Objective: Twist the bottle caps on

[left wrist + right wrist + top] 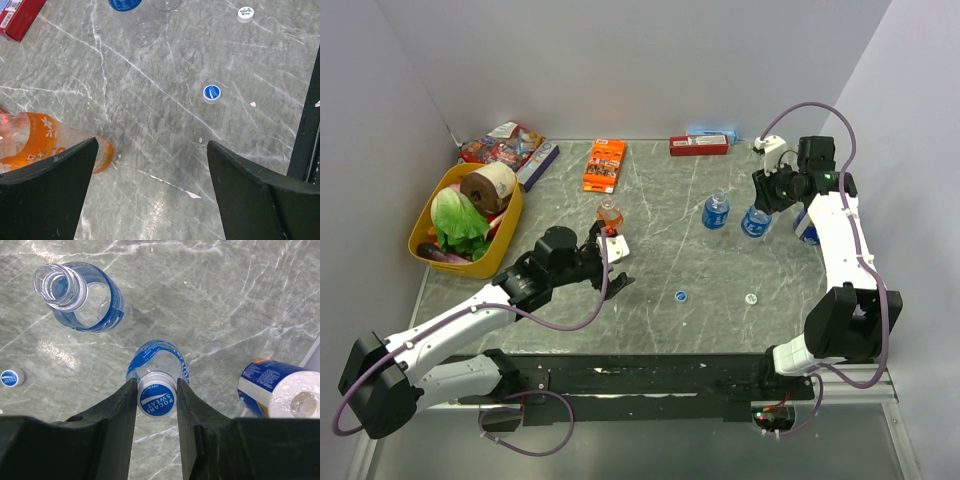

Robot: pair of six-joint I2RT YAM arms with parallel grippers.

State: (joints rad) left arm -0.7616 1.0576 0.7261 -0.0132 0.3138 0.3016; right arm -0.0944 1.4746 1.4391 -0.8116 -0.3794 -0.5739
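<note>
My right gripper (156, 385) is shut on a blue cap (156, 399) that sits on the neck of a blue-labelled bottle (157, 357), standing at the table's right (756, 221). A second blue-labelled bottle (80, 295) stands uncapped to its left (716, 211). The orange-liquid bottle (610, 213) stands upright mid-table; in the left wrist view it (35, 140) is just outside my left finger. My left gripper (152, 145) is wide open with only bare table between its fingers. A loose blue cap (211, 93) and a whitish cap (245, 14) lie on the table.
A yellow basket (422, 225) with lettuce and a paper roll stands at the far left. Snack packets (505, 145), an orange box (605, 165) and a red box (698, 145) line the back. A blue-wrapped tissue roll (282, 392) lies right of the gripped bottle.
</note>
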